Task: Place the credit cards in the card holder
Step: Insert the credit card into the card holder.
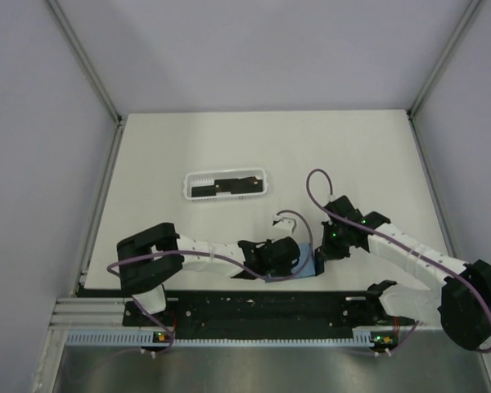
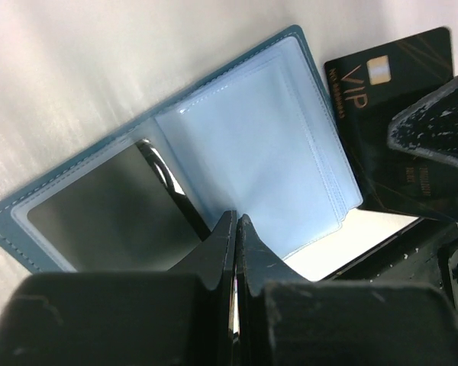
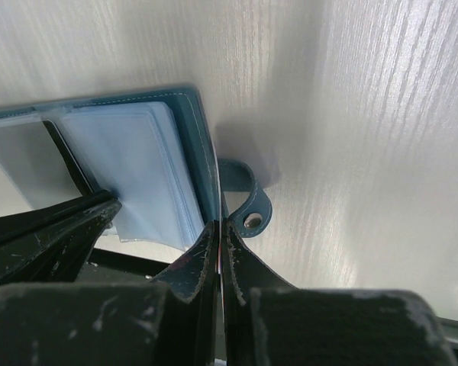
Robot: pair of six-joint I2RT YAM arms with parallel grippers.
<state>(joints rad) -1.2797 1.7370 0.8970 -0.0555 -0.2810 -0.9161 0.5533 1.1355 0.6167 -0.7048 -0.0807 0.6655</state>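
Status of loading — early, by my judgement.

Holder (image 1: 308,264): lies opened flat on the table (image 1: 188,139) at its near edge, between the two grippers, clear sleeves (image 2: 252,152) facing up. The tab (image 3: 248,210) with its snap curls out past the cover's outer edge. The right-hand sleeve looks empty. The left-hand pocket (image 2: 107,213) shows dark; whether that is a card inside or only a reflection, I cannot tell.

VIP card (image 2: 374,130): black with gold lettering, just beside the holder's right edge and overlapping the sleeve margin, with no part visibly inside a sleeve. Counted as not yet in.

Cards (image 1: 225,187): black pieces lying in the white basket (image 1: 190,190), well apart from the holder toward the middle of the table. The exact count is unclear from above. All of these are left to do.

Left gripper (image 2: 237,229): jaws drawn together, tips at the holder's near edge by the spine. It seems to steady the holder, though whether it pinches a sleeve or merely presses is not visible.

Right gripper (image 3: 220,229): jaws closed to a thin slit beside the cover and tab. In the left wrist view one finger overlaps the VIP card, so I judge that it grips this card by its outer edge.

Outstanding — slide the VIP card into a sleeve, then fetch and insert each card from the basket.
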